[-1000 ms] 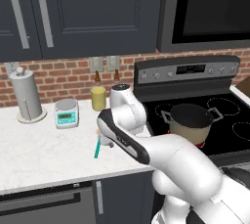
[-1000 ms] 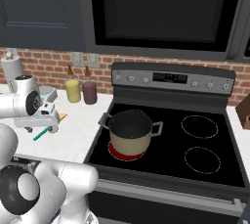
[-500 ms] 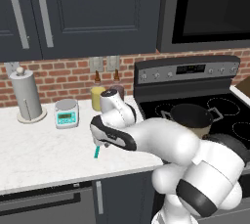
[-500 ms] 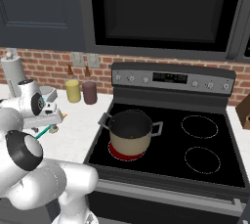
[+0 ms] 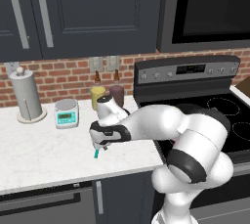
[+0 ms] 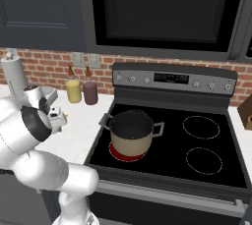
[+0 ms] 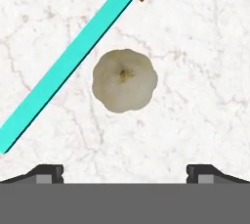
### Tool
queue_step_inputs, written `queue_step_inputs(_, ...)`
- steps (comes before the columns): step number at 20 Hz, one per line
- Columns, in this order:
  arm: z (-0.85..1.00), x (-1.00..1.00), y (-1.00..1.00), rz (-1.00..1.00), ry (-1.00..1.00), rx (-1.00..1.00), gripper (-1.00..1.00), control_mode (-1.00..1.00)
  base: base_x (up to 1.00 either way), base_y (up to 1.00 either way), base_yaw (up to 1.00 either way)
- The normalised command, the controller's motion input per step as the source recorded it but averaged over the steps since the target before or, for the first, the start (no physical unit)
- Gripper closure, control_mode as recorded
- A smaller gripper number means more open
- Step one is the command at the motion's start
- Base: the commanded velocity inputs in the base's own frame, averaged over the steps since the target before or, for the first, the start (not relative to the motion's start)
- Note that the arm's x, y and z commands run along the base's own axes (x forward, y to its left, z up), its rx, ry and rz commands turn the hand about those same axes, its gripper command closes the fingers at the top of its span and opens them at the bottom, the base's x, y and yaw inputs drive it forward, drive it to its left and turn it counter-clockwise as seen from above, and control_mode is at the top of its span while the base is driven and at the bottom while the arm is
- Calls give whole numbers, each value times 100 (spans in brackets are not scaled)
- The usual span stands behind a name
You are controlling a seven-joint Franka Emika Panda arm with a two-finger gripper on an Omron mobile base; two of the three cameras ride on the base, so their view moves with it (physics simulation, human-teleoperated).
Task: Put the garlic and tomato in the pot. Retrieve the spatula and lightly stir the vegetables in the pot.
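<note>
On white marble counter point(image 7: 205, 71): garlic point(image 7: 125, 80) beside spatula point(image 7: 68, 61).

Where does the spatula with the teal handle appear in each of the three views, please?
Left base view: the end of the teal-green-handled, yellow-bladed spatula peeks out under the robot's hand, lower centre-left.
Right base view: a small yellowish bit beside the hand at the left, probably its blade.
Hand view: the handle runs diagonally from lower left to top centre.
Shared landmark: the white marble counter beneath it.
</note>
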Motion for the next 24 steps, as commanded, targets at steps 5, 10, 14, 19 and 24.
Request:
queue_step_inputs(5,-34,27,9,8,0,-1,-100,-100,0,0,0)
queue_step_inputs(10,-7,37,10,7,0,0,-100,-100,0,0,0)
queue_step_inputs(14,-7,30,15,6,0,0,-100,-100,0,0,0)
queue_step_inputs(19,-14,14,12,5,0,0,-100,-100,0,0,0)
queue_step_inputs(24,-13,-8,1,1,0,-1,-100,-100,0,0,0)
